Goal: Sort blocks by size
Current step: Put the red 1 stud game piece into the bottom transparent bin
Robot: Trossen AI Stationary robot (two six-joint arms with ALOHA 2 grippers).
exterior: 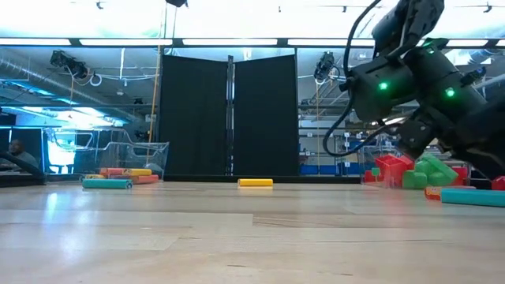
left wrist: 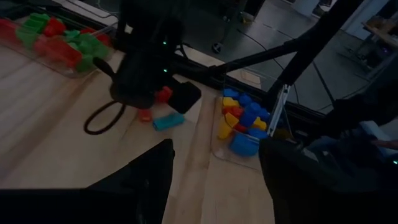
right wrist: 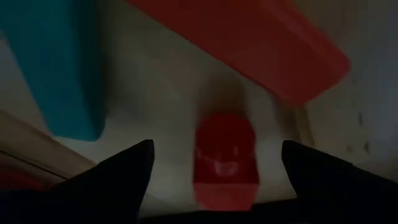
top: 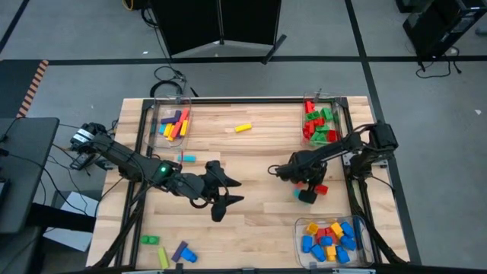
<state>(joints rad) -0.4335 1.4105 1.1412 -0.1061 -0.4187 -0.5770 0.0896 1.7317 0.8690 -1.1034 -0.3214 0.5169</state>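
Note:
My right gripper (top: pixel 306 189) points down at the table's right middle and is open. A short red stub (right wrist: pixel 224 155) lies on the table between its fingers, clear of both. Beside it lie a teal block (right wrist: pixel 56 68) and a longer red block (right wrist: pixel 261 43). My left gripper (top: pixel 226 196) hovers open over the table's middle with nothing between its fingers (left wrist: pixel 140 180). Its wrist view shows the right gripper (left wrist: pixel 149 68) above the red stub (left wrist: pixel 146 115) and the teal block (left wrist: pixel 168 120). A yellow block (top: pixel 243 128) and a teal block (top: pixel 186 157) lie loose farther back.
Three clear bins hold blocks: long bars at far left (top: pixel 173 122), red and green ones at far right (top: pixel 319 122), blue, yellow and red ones at near right (top: pixel 331 240). Loose green (top: pixel 150 240), yellow (top: pixel 162 257) and purple-blue (top: pixel 183 253) blocks lie near left.

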